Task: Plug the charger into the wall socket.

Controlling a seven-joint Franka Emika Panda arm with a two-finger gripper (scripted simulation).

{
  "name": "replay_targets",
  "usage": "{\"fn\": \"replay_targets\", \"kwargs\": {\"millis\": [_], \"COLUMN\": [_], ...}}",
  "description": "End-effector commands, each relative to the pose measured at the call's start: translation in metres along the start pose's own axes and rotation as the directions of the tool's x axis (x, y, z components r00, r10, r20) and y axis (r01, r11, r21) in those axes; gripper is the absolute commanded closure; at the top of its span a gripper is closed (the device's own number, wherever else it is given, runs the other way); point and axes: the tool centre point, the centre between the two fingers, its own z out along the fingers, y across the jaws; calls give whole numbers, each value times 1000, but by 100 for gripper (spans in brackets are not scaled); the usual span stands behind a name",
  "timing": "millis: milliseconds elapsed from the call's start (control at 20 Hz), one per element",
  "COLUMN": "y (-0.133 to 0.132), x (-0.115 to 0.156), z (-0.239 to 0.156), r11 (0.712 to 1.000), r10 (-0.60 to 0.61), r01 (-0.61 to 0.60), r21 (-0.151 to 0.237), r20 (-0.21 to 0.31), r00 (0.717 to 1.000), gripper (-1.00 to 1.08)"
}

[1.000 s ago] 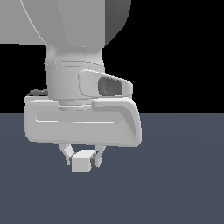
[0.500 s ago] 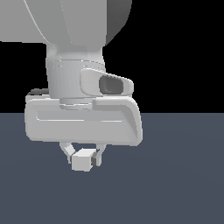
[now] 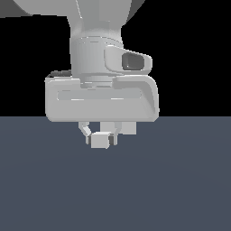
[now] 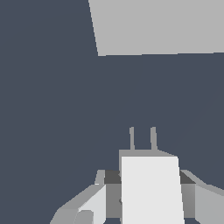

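Note:
In the exterior view my gripper (image 3: 100,136) hangs above the dark floor, shut on the charger (image 3: 100,140), a small light grey-white block between the short fingers. The wrist view shows the charger (image 4: 151,188) from behind, with its two thin prongs (image 4: 142,139) pointing away from the hand. The wall socket (image 4: 157,26) appears there as a flat light grey plate some way beyond the prongs, apart from them. Its slots do not show. The socket is partly in sight behind the fingers in the exterior view.
A dark blue-grey floor (image 3: 171,189) spreads under the hand, with black background above it. The arm's wide white hand body (image 3: 101,99) fills the upper middle of the exterior view.
The hand with the charger has risen and shifted toward the exterior view's right. The grip on the charger is unchanged.

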Motion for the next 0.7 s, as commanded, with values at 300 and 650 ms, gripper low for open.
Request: {"fn": "replay_targets", "kwargs": {"millis": [300, 650], "y": [19, 22], "x": [28, 33], "z": [-36, -41], "r11": [1000, 1000], "r10": [-25, -28], "r01": [25, 28], "r21": [6, 7], "r20": [0, 0], "r00": [1000, 1000], "gripper": [108, 108]}}
